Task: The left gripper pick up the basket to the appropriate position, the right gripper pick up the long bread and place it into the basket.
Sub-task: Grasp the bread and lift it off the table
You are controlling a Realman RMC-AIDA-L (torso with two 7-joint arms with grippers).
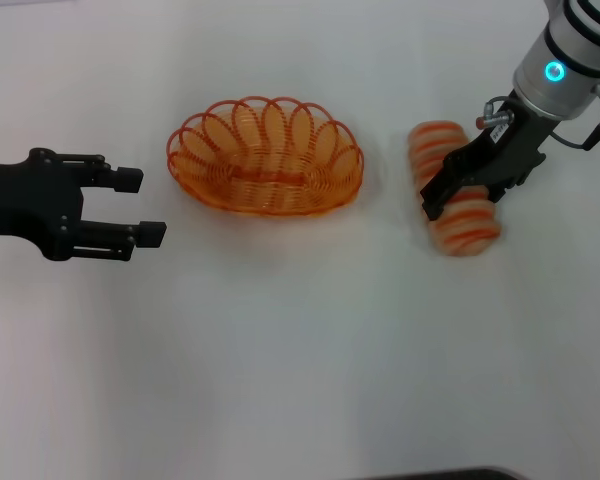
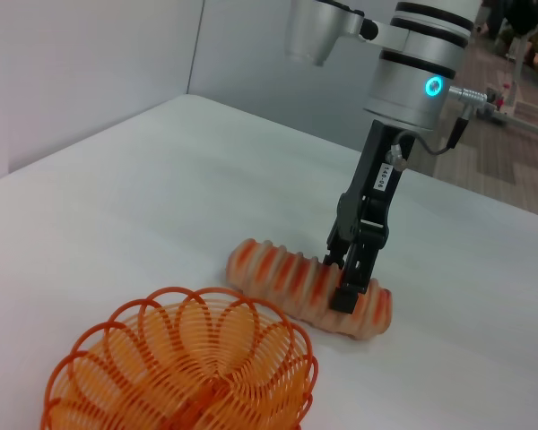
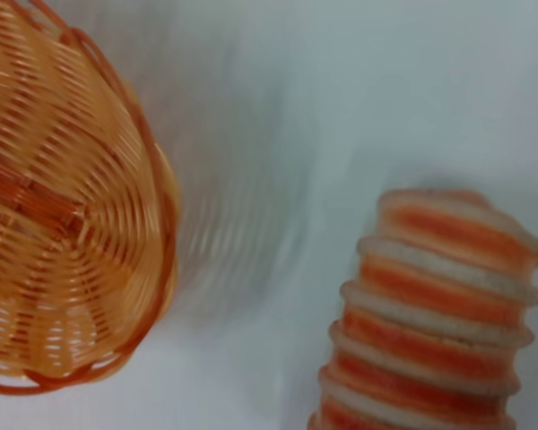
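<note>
Right gripper down on the long bread, fingers straddling its middle across the width; whether closed on the loaf or not is hard to confirm. Loaf low at the table, on the right side, apart from the basket; lying on the surface, not yet lifted. Long axis running away from the robot toward it, slightly tilted, near end blurred. Left wrist view agrees: fingers over the mid-section of the bread, arm coming almost straight down.

Basket in the middle of the table, upright, empty, long axis crosswise, so roughly at right angles to the loaf. Lies to the left of the right gripper, with a clear strip of table between the rims and the bread, also seen in the right wrist view: basket on one side, bread on the other, not touching.

Left gripper spread wide, holding nothing, level with the basket's left end and short of it, fingers pointing at the rim. Nearer arm for the basket: left. Basket apparently not yet gripped.

Judgement: key relation for the coming move is bread-to-basket, a sideways carry to the left plus a turn of about a quarter so the loaf lines up with the basket's length.
</note>
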